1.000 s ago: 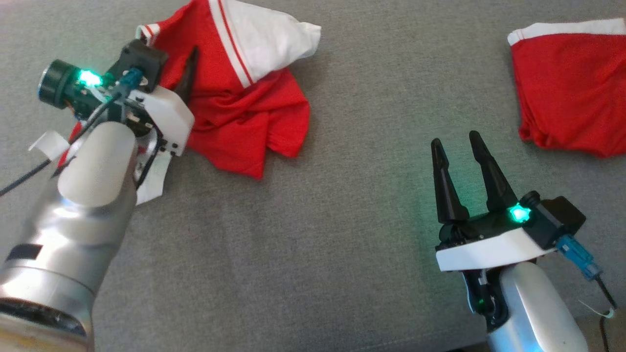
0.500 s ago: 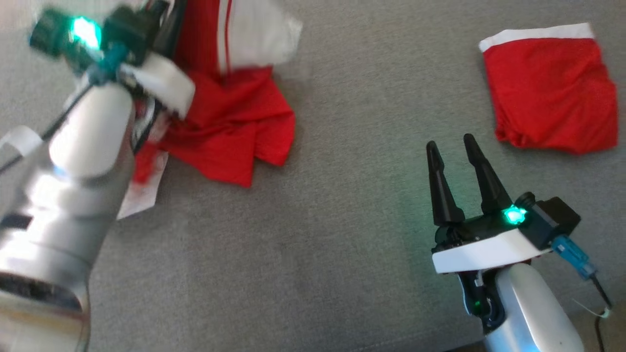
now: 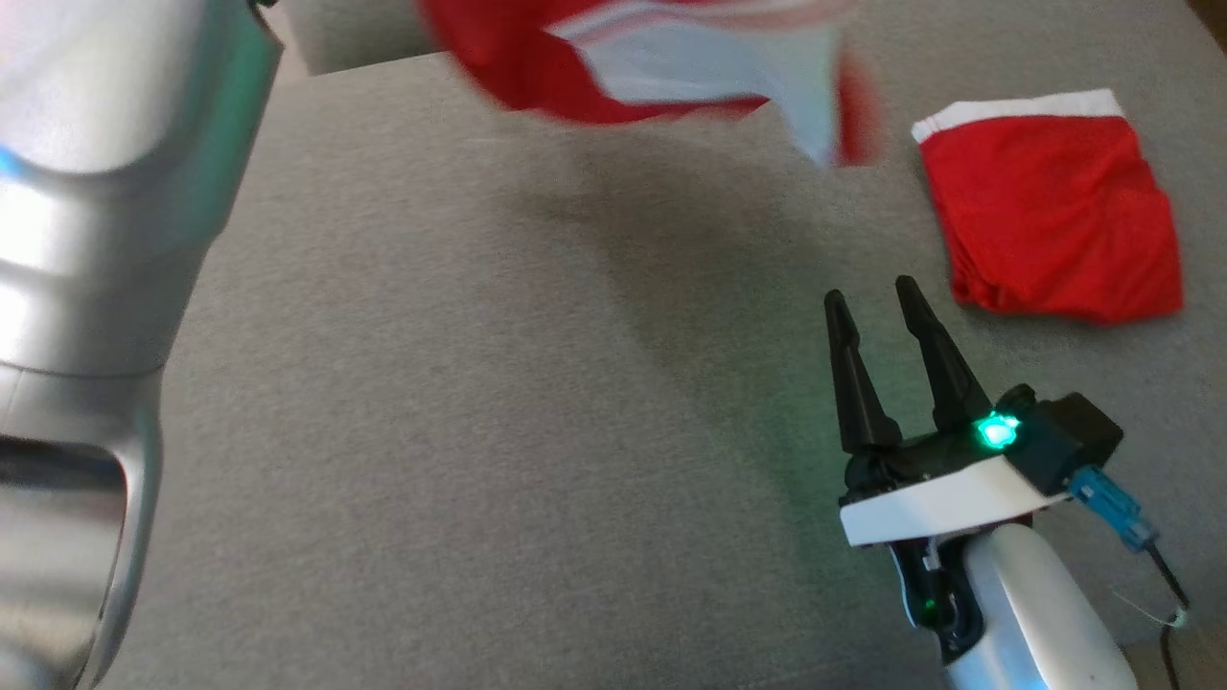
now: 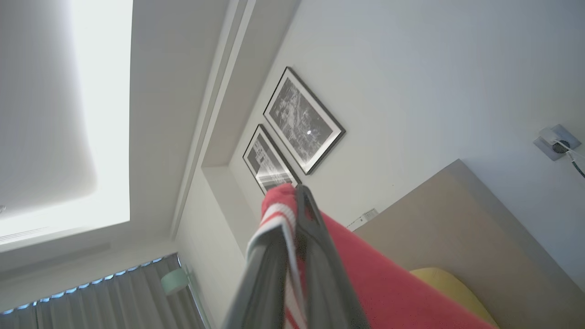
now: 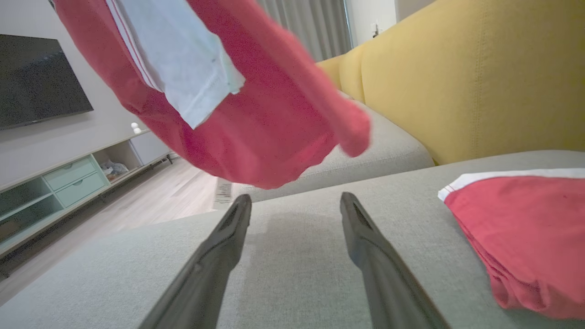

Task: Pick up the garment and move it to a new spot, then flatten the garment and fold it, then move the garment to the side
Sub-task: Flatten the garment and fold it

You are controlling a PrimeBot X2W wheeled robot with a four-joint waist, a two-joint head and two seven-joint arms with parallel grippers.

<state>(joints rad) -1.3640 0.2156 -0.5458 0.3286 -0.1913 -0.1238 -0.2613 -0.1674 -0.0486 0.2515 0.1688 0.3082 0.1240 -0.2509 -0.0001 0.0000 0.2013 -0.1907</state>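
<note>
The garment (image 3: 652,57), red with a white panel and striped trim, hangs in the air over the far part of the grey cushion, blurred by motion. In the left wrist view my left gripper (image 4: 297,189) points up toward the ceiling, shut on a bunched striped edge of the garment (image 4: 365,274). My pale left forearm (image 3: 96,192) rises along the left edge of the head view. My right gripper (image 3: 868,292) rests low over the cushion at the lower right, open and empty. In the right wrist view the garment (image 5: 256,114) dangles just beyond my right gripper (image 5: 295,198).
A second red piece with a white band (image 3: 1050,211) lies folded on the grey cushion (image 3: 479,431) at the right, close to my right fingers. A yellow backrest (image 5: 457,68) rises behind it. Wooden floor and a TV cabinet (image 5: 68,178) lie past the cushion's edge.
My left gripper closed on the garment and lifted it off the cushion, swinging it up and to the right. The head view has shifted. The right gripper stays open.
</note>
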